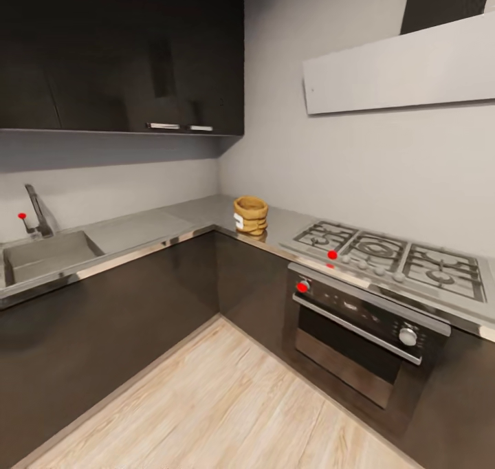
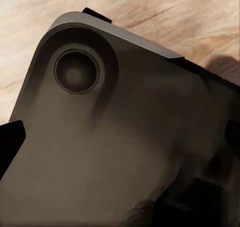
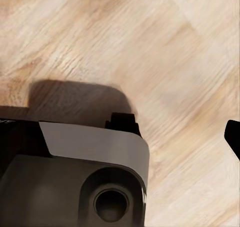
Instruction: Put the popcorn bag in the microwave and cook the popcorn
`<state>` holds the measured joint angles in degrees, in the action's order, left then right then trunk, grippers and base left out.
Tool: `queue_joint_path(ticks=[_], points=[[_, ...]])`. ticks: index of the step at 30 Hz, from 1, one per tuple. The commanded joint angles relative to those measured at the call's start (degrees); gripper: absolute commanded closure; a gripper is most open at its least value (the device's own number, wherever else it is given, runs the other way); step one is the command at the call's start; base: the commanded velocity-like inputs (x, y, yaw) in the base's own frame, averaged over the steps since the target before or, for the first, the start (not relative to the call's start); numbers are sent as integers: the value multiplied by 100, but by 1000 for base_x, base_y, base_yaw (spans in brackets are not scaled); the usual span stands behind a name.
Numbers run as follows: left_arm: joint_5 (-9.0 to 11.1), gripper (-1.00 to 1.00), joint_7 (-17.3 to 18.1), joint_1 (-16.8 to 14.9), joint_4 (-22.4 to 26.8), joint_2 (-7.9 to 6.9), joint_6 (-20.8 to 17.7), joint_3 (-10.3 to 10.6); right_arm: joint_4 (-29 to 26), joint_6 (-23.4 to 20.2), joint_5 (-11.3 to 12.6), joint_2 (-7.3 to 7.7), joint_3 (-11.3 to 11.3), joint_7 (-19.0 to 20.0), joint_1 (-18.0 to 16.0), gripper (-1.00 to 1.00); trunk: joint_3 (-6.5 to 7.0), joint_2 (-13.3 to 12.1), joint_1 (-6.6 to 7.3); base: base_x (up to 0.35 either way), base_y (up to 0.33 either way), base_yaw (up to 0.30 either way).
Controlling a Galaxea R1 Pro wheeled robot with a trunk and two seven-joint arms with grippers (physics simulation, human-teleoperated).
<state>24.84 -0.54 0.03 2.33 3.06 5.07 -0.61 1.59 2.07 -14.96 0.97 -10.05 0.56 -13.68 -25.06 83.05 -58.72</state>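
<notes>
The popcorn bag (image 1: pixel 251 214), a small mustard-tan sack with a rolled rim and a white label, stands upright in the corner of the grey countertop (image 1: pixel 158 227). The microwave and the popcorn are out of view. In the left wrist view my left gripper (image 2: pixel 120 142) hangs over the robot's dark base, with its black fingertips (image 2: pixel 10 144) at opposite edges of the picture, open and empty. In the right wrist view my right gripper (image 3: pixel 120 137) points down at the wooden floor. One dark fingertip (image 3: pixel 233 137) shows far out at the edge, and nothing is held.
A gas hob (image 1: pixel 392 256) with grates sits right of the bag, above a dark oven (image 1: pixel 357 331) with silver knobs. A sink (image 1: pixel 48 254) with a tap is at the left. Dark wall cabinets (image 1: pixel 124 49) hang above. Light wooden floor (image 1: pixel 227 407) lies between the cabinet fronts.
</notes>
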Motion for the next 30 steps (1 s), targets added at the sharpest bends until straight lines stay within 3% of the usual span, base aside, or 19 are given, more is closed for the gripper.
queue_joint_path(ticks=[1, 17, 23, 30], points=[[15, -100, -3, 1, 5, 2, 12, 1, 17, 19, -51, 5, -46, 6, -9, -100, -5, 3, -1, 195, 0, 23], [-32, -100, 60, 0, 5, -15, -15, 32, 13, 4, -65, 65, -27, 6, -6, -100, -5, 3, -1, 315, 0, 2], [-24, -100, 63, 1, 7, -16, -1, 26, 15, -15, -123, 16, -29, 17, -6, -100, -5, 3, -1, 324, 0, 5], [-32, -100, 63, 2, 6, -7, 11, 24, 13, -20, -131, 33, -32, 15, -8, -100, -5, 3, -1, 324, 0, 232]])
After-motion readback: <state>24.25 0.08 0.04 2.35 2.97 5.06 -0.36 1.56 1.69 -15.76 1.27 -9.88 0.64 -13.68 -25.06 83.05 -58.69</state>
